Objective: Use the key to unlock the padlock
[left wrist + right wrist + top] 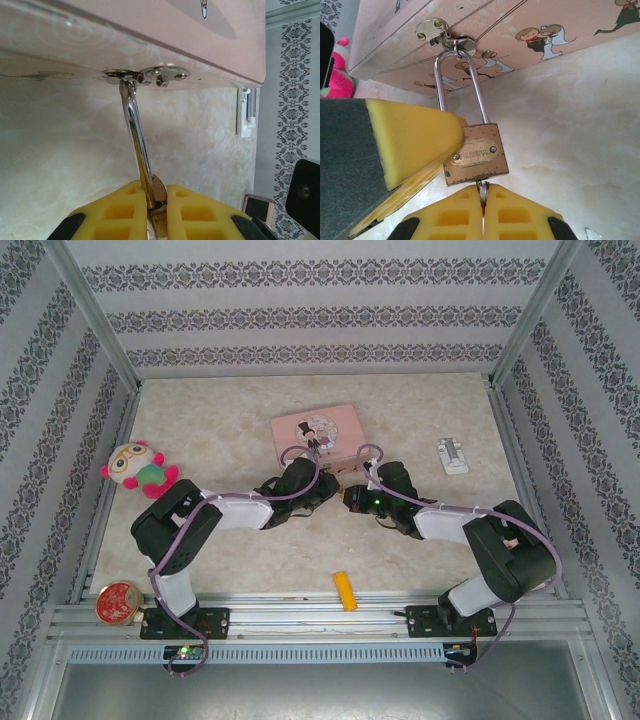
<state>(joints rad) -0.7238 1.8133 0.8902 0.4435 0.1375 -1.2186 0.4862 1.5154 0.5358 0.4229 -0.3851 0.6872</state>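
The key (480,186) is mostly hidden inside the right pincer (482,197).

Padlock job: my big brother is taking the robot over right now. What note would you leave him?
Left hand: shut on the padlock, holding it steady.
Right hand: shut on the key, whose blade is in the padlock's bottom.
The padlock hangs by its shackle from the hasp on the pink tin.
Done: key inserted.
Left: pull the shackle free. It looks open.
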